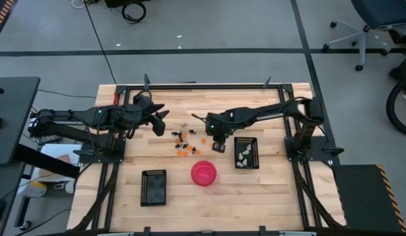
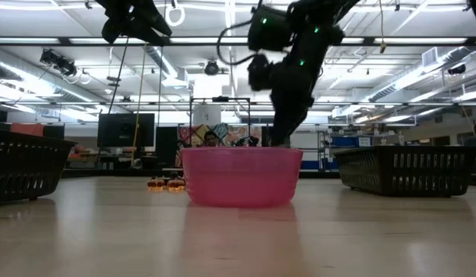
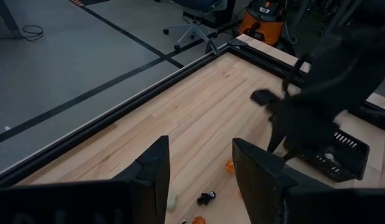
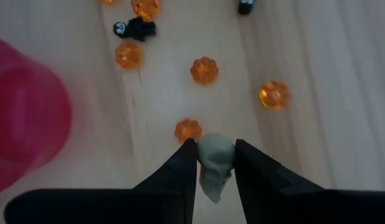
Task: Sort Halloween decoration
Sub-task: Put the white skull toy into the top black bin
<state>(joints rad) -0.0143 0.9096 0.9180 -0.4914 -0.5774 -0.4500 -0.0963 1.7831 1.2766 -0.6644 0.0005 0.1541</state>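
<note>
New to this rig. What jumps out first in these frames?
The right tool is shut on a pale whitish-green piece, held over the wood just beyond the pink bowl. Orange pumpkin pieces and small black pieces lie scattered mid-table, behind the bowl. The left tool hangs open above the table's far left, and the right black tray already holds pale pieces.

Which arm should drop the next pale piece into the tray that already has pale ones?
Right. Its gripper already holds a pale piece, beside that tray. The left gripper hangs open and empty, beyond the scattered pieces.
</note>
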